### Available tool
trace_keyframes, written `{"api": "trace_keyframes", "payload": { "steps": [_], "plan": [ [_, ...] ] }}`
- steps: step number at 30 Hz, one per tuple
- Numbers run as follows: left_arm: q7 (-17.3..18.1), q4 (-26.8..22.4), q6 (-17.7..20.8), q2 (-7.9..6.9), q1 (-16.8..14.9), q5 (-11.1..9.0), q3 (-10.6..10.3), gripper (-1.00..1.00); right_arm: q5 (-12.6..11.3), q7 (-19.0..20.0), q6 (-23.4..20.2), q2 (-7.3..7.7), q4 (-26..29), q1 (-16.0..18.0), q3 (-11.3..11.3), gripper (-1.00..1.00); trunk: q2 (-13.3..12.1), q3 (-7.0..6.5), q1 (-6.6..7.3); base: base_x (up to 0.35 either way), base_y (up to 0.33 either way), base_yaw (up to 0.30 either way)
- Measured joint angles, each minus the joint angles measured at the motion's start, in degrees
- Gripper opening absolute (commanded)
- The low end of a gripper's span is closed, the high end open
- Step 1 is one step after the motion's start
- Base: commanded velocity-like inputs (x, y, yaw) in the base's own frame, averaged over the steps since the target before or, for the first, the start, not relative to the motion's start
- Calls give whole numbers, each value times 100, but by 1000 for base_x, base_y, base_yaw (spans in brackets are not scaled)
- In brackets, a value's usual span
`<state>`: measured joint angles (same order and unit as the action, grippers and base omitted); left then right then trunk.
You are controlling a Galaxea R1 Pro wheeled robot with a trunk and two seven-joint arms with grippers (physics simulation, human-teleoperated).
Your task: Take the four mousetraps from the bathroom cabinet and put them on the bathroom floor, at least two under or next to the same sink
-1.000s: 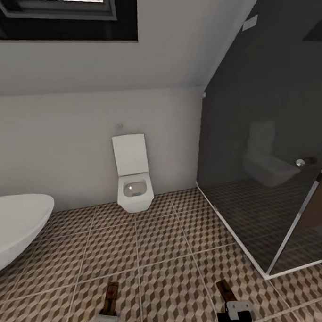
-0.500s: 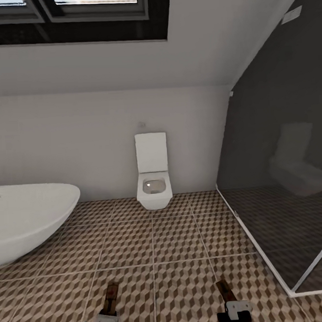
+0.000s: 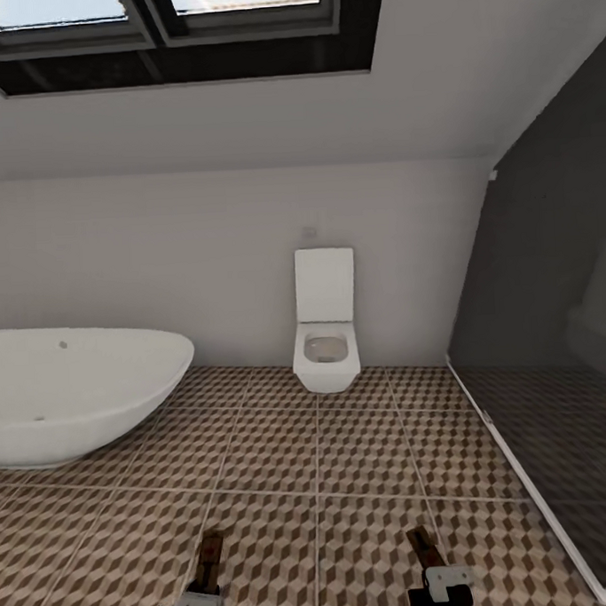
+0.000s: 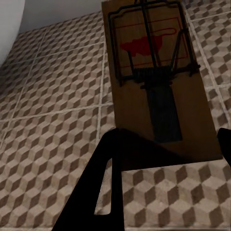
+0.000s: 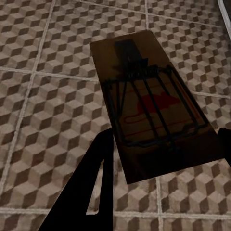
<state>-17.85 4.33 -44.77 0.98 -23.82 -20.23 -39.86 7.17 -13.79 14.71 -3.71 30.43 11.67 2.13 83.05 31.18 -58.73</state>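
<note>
you carry a mousetrap clamped in your left gripper and a second trap in your right gripper, above the bathroom floor; next, find the sink and lower both beside it.

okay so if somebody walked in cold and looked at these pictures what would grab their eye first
Probably the white toilet against the far wall, near the middle of the head view, and the big white bathtub at the left. Everything stands on a busy cube-patterned bathroom floor, with a dark glass shower enclosure along the right. Close up, each wrist view shows a wooden mousetrap with a red mark: one in the left gripper, one in the right gripper.
</note>
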Motion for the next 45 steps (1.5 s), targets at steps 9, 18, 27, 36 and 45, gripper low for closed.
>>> {"api": "trace_keyframes", "payload": {
  "steps": [9,18,27,36,45],
  "plan": [
    [0,0,0,0,0,0,0,-100,0,0,0,0,0,0,0,-100,0,0,0,0,0,290],
    [0,0,0,0,0,0,0,-100,0,0,0,0,0,0,0,-100,0,0,0,0,0,290],
    [0,0,0,0,0,0,0,-100,0,0,0,0,0,0,0,-100,0,0,0,0,0,290],
    [0,0,0,0,0,0,0,-100,0,0,0,0,0,0,0,-100,0,0,0,0,0,290],
    [0,0,0,0,0,0,0,-100,0,0,0,-3,-8,0,0,-100,0,0,0,0,0,290]
  ]
}}
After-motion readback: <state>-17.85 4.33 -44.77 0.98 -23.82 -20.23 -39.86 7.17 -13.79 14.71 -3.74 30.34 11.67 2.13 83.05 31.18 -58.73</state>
